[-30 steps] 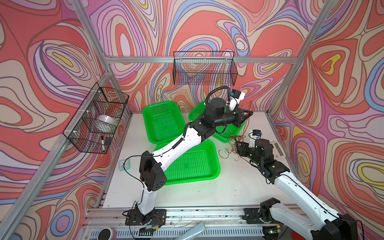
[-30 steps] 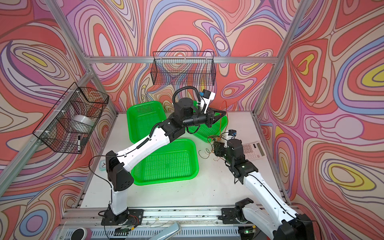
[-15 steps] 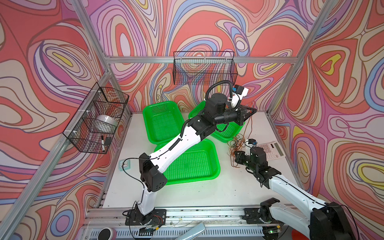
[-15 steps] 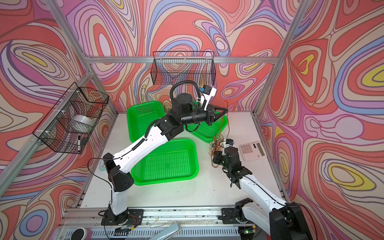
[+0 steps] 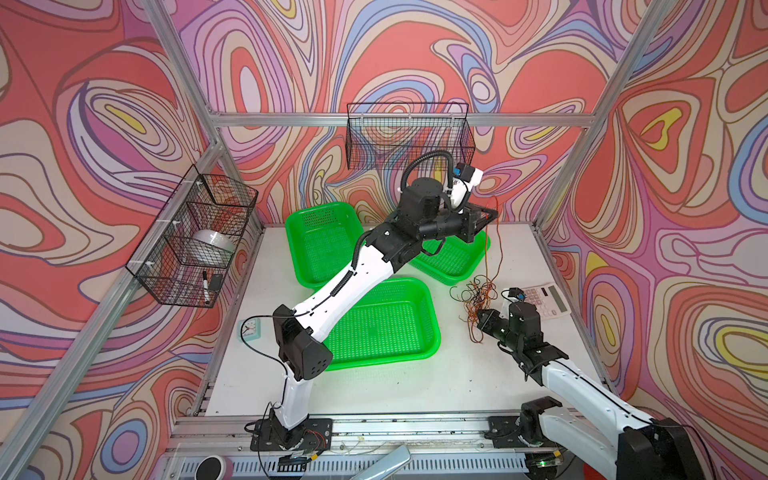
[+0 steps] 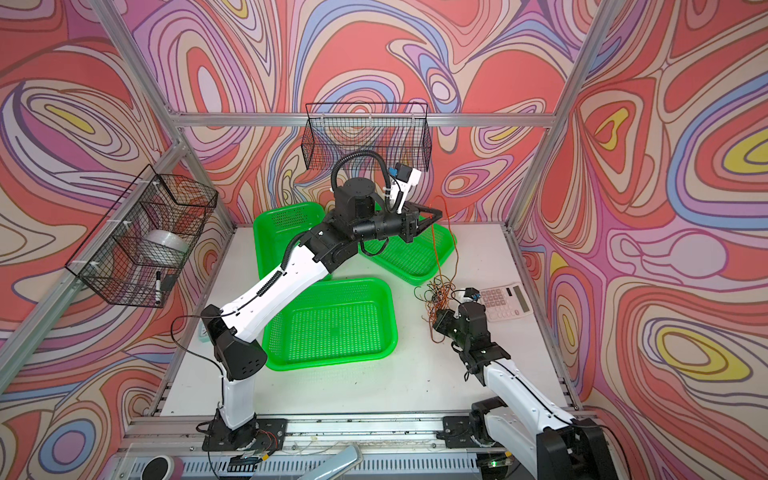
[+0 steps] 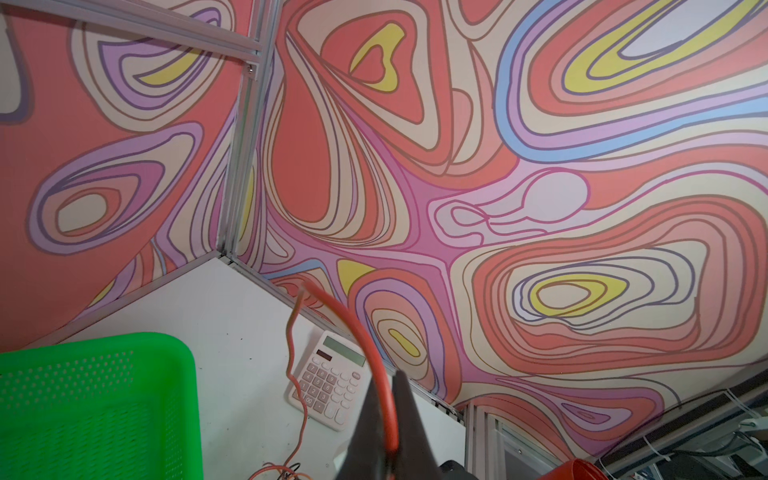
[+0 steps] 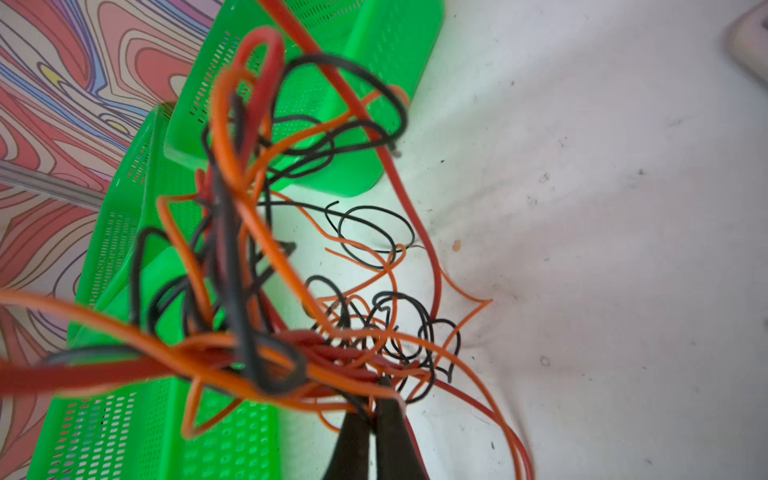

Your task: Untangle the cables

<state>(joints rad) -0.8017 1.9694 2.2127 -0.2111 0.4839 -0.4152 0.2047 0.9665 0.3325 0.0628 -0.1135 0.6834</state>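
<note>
Left gripper [image 5: 492,214] stood raised over the far green tray [image 5: 453,259], jaws pinched shut on one red cable [image 7: 365,349]. Right gripper [image 8: 376,405] sat low, clamped on the cables [image 5: 480,291] tangled beside the calculator [image 5: 544,297].

No legible text anywhere: the calculator [image 7: 332,376] keys and display are too blurred to read, the small clock [image 5: 250,330] dial is too tiny, and the marker [image 5: 205,286] label is unreadable.
</note>
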